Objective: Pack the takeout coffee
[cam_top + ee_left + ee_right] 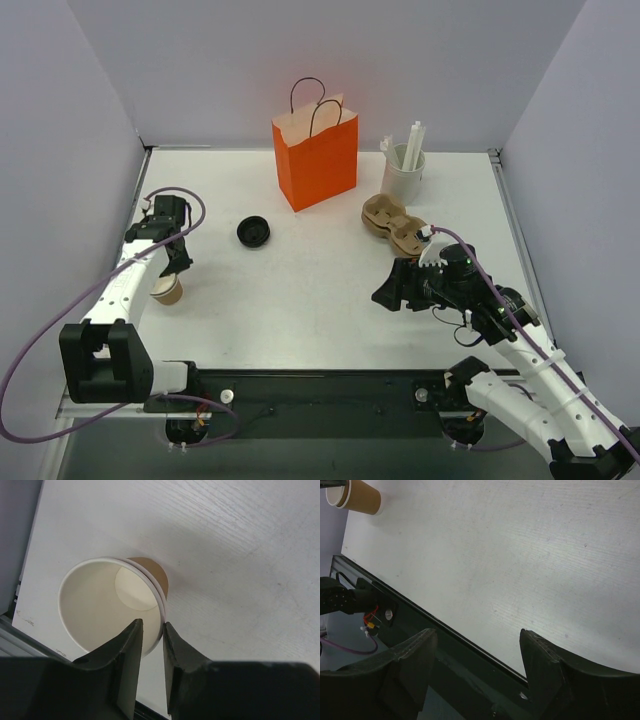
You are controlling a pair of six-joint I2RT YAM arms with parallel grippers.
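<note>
Here lidless cup [100, 600] upright, left jaws astride rim

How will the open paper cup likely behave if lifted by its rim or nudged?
Probably light: the paper cup looks empty. Its thin wall may dent where the left pincer straddles the rim. Its base is narrower than its rim, so it could tip if nudged.

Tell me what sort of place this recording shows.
Likely a lab test cell staged for takeout packing: a white table between blank panels, holding an orange paper bag and a cardboard cup carrier.
</note>
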